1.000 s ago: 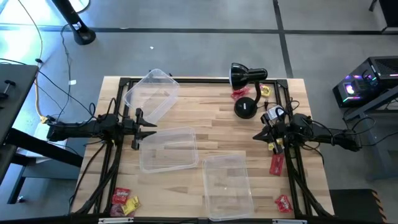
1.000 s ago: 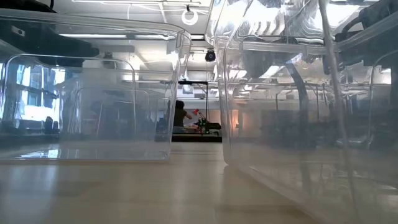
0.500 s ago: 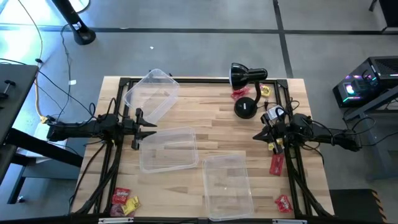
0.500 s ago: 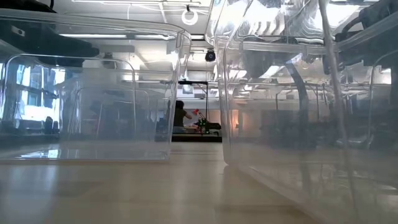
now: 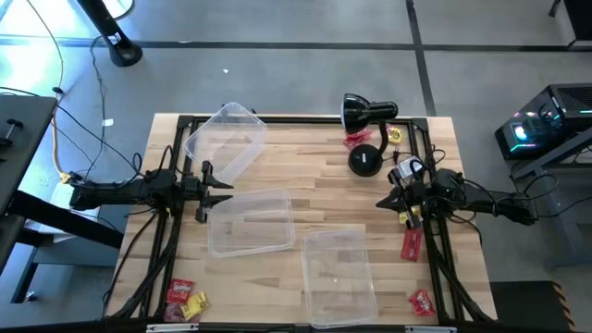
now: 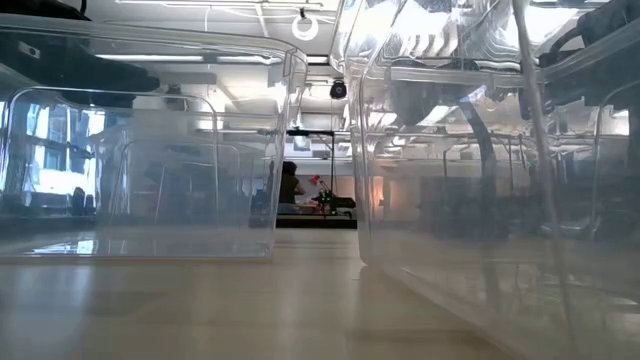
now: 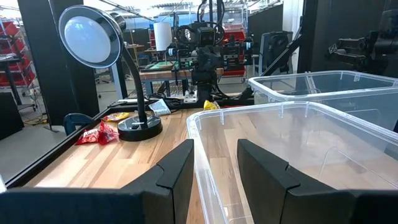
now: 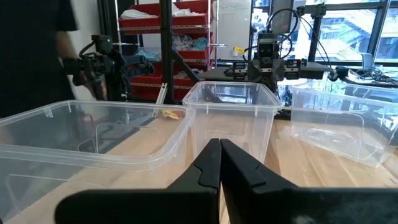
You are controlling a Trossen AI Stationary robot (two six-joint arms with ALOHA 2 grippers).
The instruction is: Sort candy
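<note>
Candy lies in small groups on the wooden table. A red packet and a yellow one lie by the black lamp, also seen as the red packet and the yellow packet. One red packet lies at the right edge and another at the near right corner. A red, yellow and pink group sits at the near left corner. My left gripper is open, its fingers either side of the middle tub's far-left corner; I cannot tell if they touch. My right gripper is shut, empty, above bare wood.
Three clear tubs stand on the table: one tilted at the far left, one in the middle, one near the front. The black desk lamp stands at the far right on its round base. Bare wood lies between the tubs and the right gripper.
</note>
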